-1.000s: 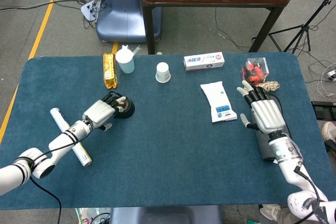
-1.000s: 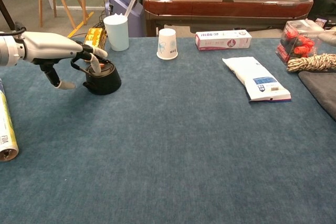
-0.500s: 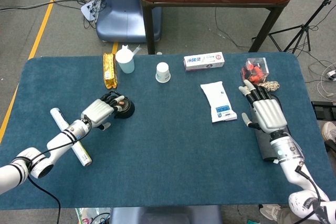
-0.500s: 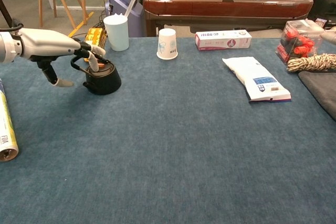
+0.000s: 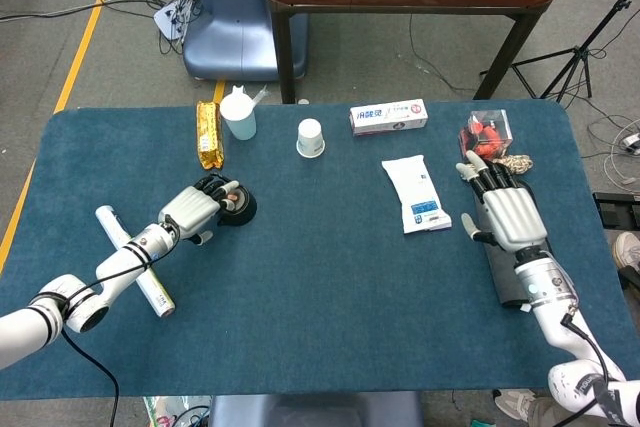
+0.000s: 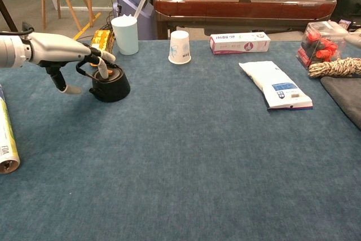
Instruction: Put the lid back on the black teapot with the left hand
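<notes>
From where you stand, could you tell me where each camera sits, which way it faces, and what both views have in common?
Head view: high above the near edge, looking steeply down on the blue table; shows both arms, the left hand at the black teapot, and the right hand held level in the air.
Chest view: low, near table height, facing forward across the cloth toward the wooden table behind; the left hand shows, with the right hand's fingers at the right edge.
Shared: both hands, teapot, paper cup, white packet.

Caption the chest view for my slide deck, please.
Left hand rests its fingers on the black teapot on the blue table.
</notes>
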Controlling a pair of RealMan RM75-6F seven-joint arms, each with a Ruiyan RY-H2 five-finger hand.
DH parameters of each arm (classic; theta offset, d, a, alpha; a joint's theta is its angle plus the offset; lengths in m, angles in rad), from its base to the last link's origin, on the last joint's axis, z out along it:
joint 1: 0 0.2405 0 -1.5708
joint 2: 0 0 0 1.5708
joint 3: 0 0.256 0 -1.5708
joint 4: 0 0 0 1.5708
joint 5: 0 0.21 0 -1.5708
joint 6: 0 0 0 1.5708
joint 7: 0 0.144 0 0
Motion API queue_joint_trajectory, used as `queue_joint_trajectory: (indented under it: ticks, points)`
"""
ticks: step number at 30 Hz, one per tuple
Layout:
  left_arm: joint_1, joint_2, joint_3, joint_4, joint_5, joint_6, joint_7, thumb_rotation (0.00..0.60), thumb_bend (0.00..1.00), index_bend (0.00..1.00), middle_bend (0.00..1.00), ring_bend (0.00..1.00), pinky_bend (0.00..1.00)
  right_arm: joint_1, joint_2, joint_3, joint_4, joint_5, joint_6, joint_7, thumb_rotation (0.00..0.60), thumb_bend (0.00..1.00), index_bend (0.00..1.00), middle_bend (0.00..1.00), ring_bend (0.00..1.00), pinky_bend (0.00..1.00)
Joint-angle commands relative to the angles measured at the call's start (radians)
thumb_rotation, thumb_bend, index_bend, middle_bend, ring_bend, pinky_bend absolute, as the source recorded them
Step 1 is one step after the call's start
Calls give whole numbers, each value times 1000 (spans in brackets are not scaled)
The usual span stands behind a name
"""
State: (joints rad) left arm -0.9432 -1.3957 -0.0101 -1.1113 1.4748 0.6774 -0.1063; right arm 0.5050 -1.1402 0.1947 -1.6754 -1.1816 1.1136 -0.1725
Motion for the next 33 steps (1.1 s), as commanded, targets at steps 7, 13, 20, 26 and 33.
queue_joint_trajectory:
  ticks: [7,13,20,26,33]
  points:
    - [-5,-13,17,41,39,8,-72,600,322,252,0,0,0,15,-10,8,9,19,-16,-15,600,435,29,0,0,0]
    - [11,57,14,-54,29,35,-19,600,322,252,0,0,0,8,-15,2,25,-2,-15,22,600,435,29,0,0,0]
    - [47,169,-8,-257,-50,64,123,600,322,247,0,0,0,-3,-9,-15,49,-49,-21,79,600,435,29,0,0,0]
    - [122,294,-27,-491,-137,174,263,600,323,240,0,0,0,-25,12,-34,52,-95,-7,128,600,435,29,0,0,0]
    - [266,381,-1,-668,-134,382,340,600,323,240,0,0,0,-81,52,-71,11,-182,64,176,600,436,29,0,0,0]
